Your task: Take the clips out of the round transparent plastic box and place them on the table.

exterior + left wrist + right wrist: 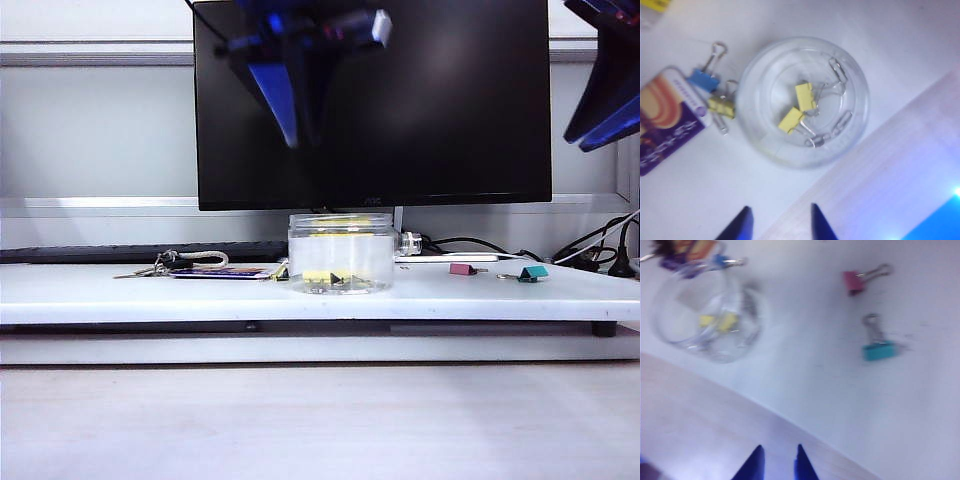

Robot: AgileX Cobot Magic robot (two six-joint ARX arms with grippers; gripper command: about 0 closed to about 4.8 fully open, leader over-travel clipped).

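Note:
The round transparent plastic box (340, 255) stands open at the middle of the white table (100, 295). Looking down into the box (802, 102) in the left wrist view, I see two yellow clips (805, 96) (790, 120) and some wire paper clips (835, 130). A further yellow clip (722, 106) lies on the table against the box's outer wall. A pink clip (462, 269) (855, 281) lies on the table right of the box. My left gripper (298, 130) (781, 212) hangs high above the box, open and empty. Farther right, my right gripper (600, 120) (779, 450) is also raised, open and empty.
A teal clip (533, 272) (880, 350) lies beside the pink one. A blue clip (704, 80), a card (667, 120) and keys (160, 265) lie left of the box. A black monitor (450, 100) stands behind, with a clear bottle (410, 243) and cables (590, 255) at its foot.

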